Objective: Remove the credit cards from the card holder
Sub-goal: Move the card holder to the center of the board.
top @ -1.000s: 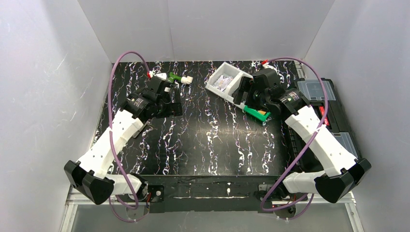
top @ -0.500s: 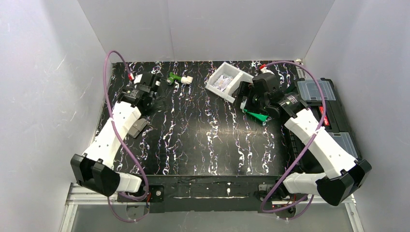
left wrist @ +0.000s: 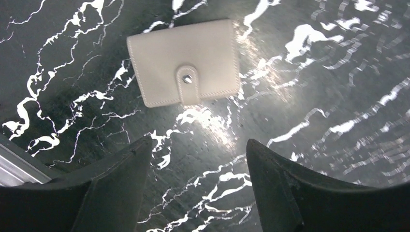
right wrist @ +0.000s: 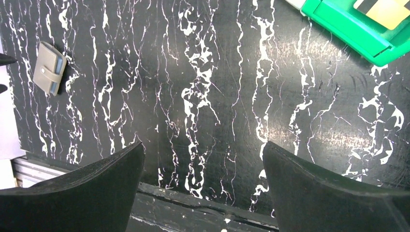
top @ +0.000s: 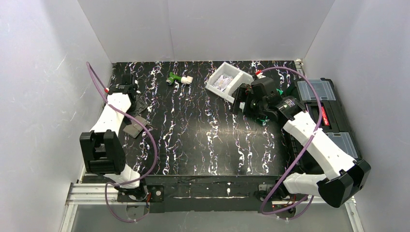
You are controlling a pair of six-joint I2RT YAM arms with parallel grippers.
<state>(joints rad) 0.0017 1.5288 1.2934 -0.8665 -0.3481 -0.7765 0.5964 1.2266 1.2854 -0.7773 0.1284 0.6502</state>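
Observation:
The card holder (left wrist: 183, 63) is a small grey wallet lying shut on the black marbled table, its snap tab fastened. It also shows in the top view (top: 134, 125) and in the right wrist view (right wrist: 50, 67), where a blue edge peeks out at its side. My left gripper (left wrist: 198, 145) hovers above the table just short of the holder, open and empty; in the top view it sits at the far left (top: 128, 89). My right gripper (right wrist: 203, 147) is open and empty, high over the table's right side (top: 246, 99). An orange-yellow card (right wrist: 387, 7) lies in the green bin (right wrist: 353, 26).
A white bin (top: 223, 82) stands at the back middle, with the green bin (top: 261, 117) partly under my right gripper. A small green and white object (top: 179, 78) lies at the back. A black toolbox (top: 324, 111) lines the right edge. White walls enclose the table.
My left arm has swung from the back left to the far left edge, just short of the card holder. My right gripper has shifted slightly nearer. The holder has not moved.

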